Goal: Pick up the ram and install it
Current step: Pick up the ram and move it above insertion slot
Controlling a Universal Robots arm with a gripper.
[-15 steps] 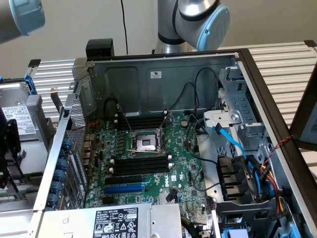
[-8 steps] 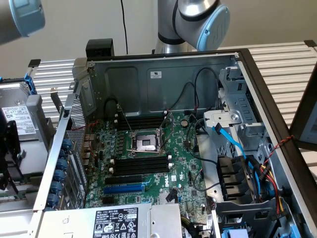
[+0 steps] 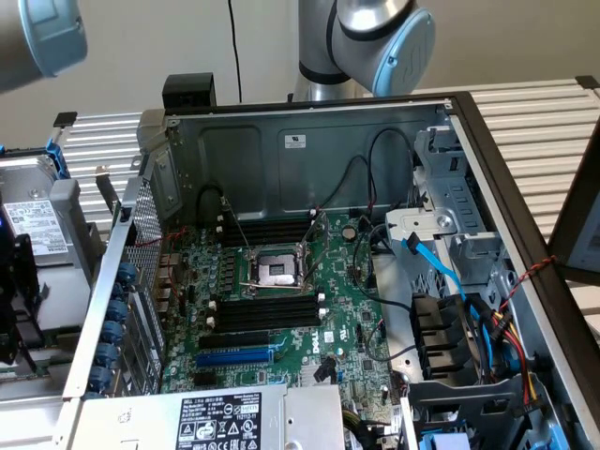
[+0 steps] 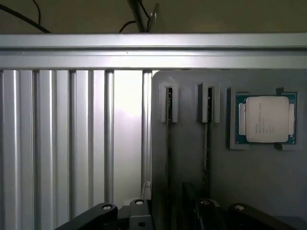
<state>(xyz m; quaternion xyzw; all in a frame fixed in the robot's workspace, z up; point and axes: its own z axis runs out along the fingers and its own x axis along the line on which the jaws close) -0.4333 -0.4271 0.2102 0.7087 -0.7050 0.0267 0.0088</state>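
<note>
In the wrist view two thin ram sticks stand on edge in a grey holder [image 4: 187,158], each in its own groove. One ram [image 4: 169,108] lies in line with the middle of my gripper [image 4: 170,218]; the other stick [image 4: 209,108] sits closer to a processor [image 4: 266,119]. My gripper hovers over the holder, apart from the sticks, jaws spread open with nothing between them. In the exterior view the open computer case shows the green motherboard [image 3: 352,319] with black memory slots [image 3: 267,314] in front of the processor socket [image 3: 277,272] and more slots [image 3: 267,230] behind it.
Ribbed aluminium table profiles [image 4: 57,143] run beside the holder. The case's metal walls [image 3: 309,141], a drive cage with blue and black cables [image 3: 450,281] and a power supply [image 3: 225,422] surround the motherboard. The arm's joints [image 3: 384,37] hang above the case.
</note>
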